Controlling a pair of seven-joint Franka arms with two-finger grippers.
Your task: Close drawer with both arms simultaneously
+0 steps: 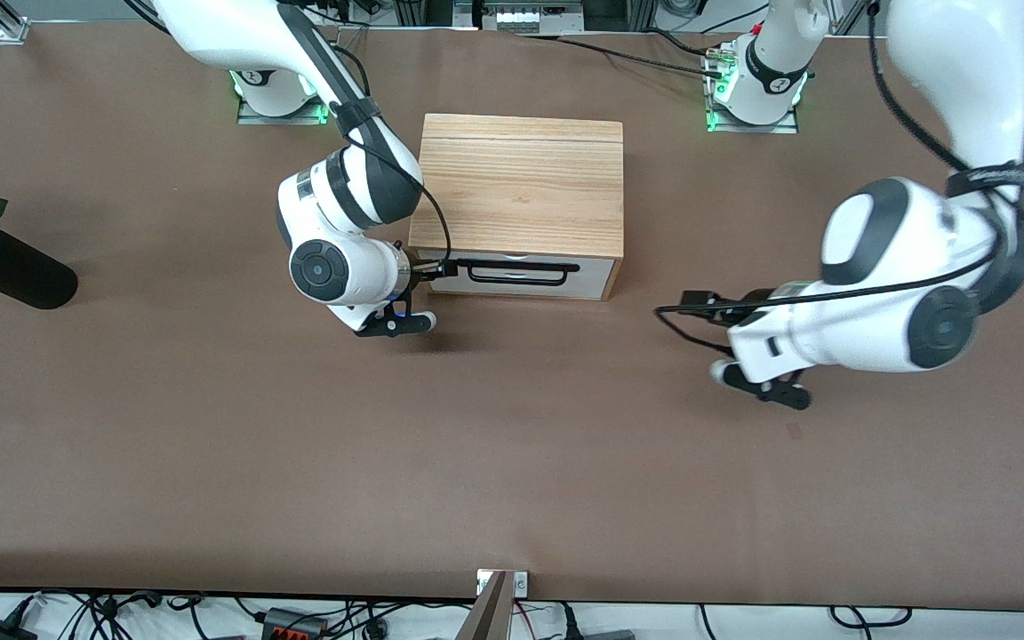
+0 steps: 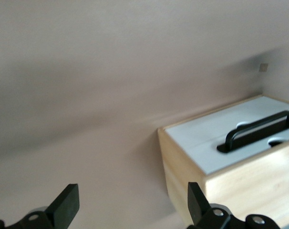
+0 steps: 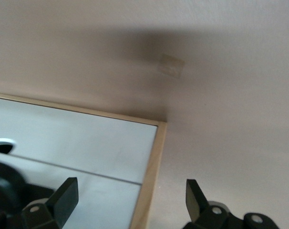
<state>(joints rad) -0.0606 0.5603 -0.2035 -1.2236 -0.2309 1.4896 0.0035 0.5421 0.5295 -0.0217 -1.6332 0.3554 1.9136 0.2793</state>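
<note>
The light oak-grain box [image 1: 521,178] stands between the two arm bases. Its drawer [image 1: 592,276] has a white front panel and a black bar handle [image 1: 521,274]. The panel looks flush with the box, and no reddish inside shows. My right gripper [image 1: 430,269] is open at the panel's corner toward the right arm's end, close to the handle's end. In the right wrist view the gripper [image 3: 132,198] straddles the box's oak edge [image 3: 151,167] and the panel [image 3: 87,138]. My left gripper [image 1: 697,302] is open and empty, apart from the box toward the left arm's end. The left wrist view shows the gripper [image 2: 133,202] over bare table beside the panel [image 2: 206,138].
A black vase [image 1: 5,267] with a red rose lies near the table edge at the right arm's end. A small patch of tape [image 3: 172,65] is on the brown table. A metal bracket [image 1: 501,582] sits at the table edge nearest the front camera.
</note>
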